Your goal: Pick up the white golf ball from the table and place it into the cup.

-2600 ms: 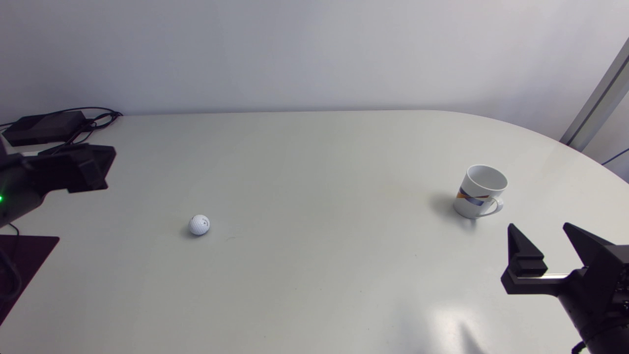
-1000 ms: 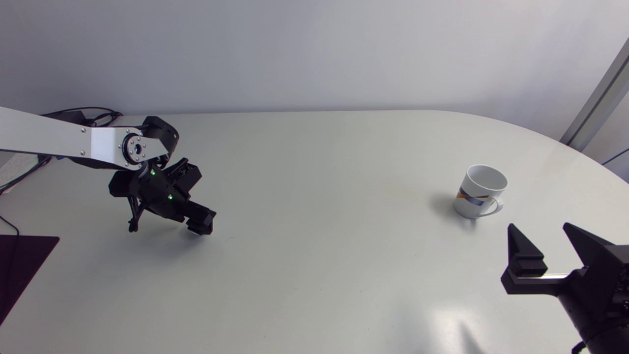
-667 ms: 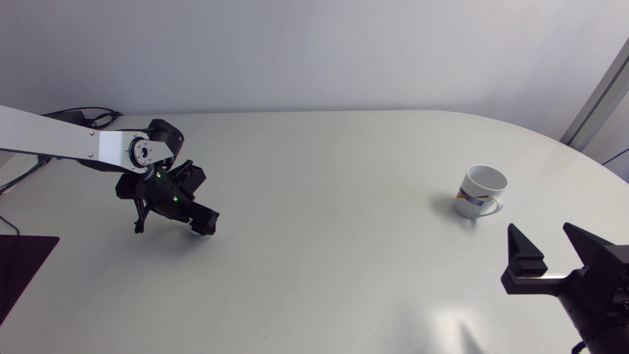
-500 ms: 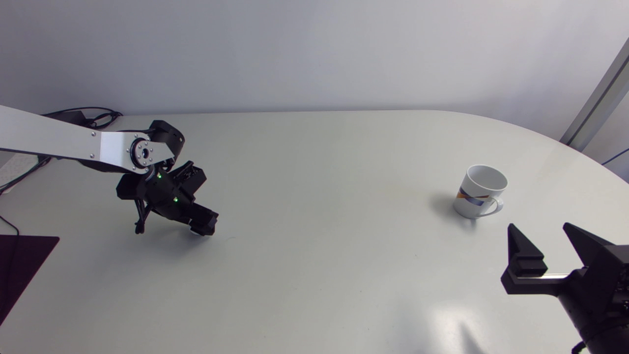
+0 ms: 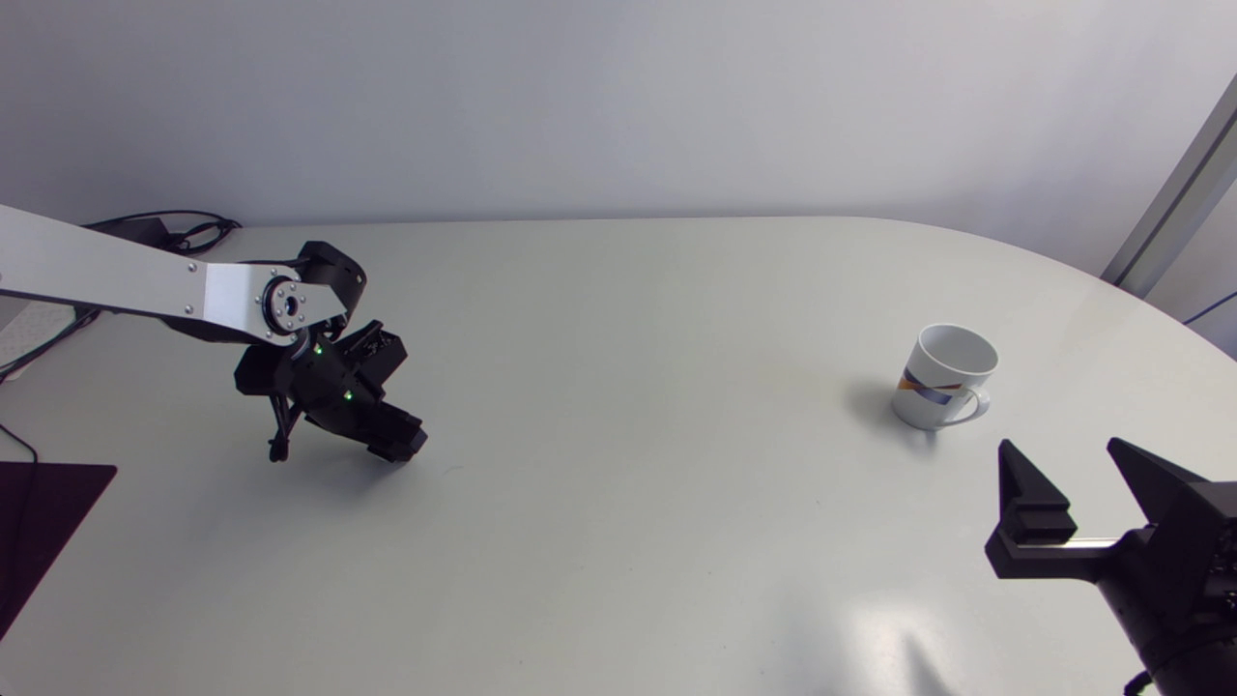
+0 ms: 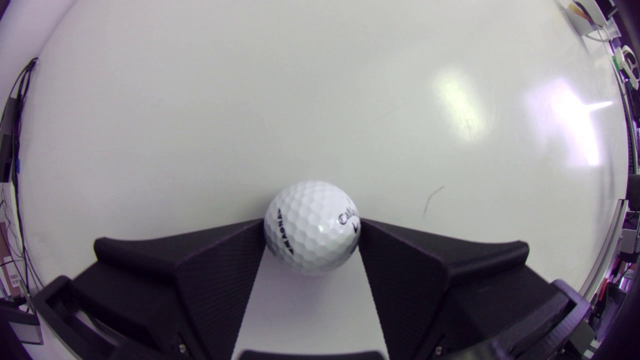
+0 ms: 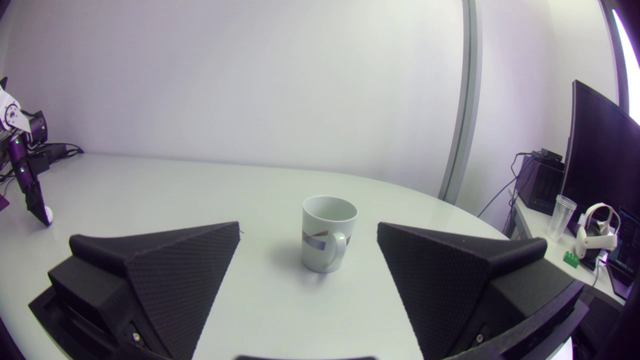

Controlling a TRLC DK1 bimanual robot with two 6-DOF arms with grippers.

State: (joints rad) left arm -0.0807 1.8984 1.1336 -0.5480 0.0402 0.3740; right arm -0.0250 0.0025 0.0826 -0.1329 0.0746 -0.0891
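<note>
White dimpled golf ball (image 6: 312, 235), at the left side of the pale grey table (image 5: 618, 319), is clamped between both fingers of the black left gripper (image 6: 311, 225). Far to the right, the white printed ceramic cup (image 5: 942, 377) stands upright, with the black right gripper (image 5: 1063, 456) near it, fingers apart.

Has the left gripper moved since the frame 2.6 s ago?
Yes. The left gripper came in from the left edge of the table toward the cup, down to the golf ball.
</note>
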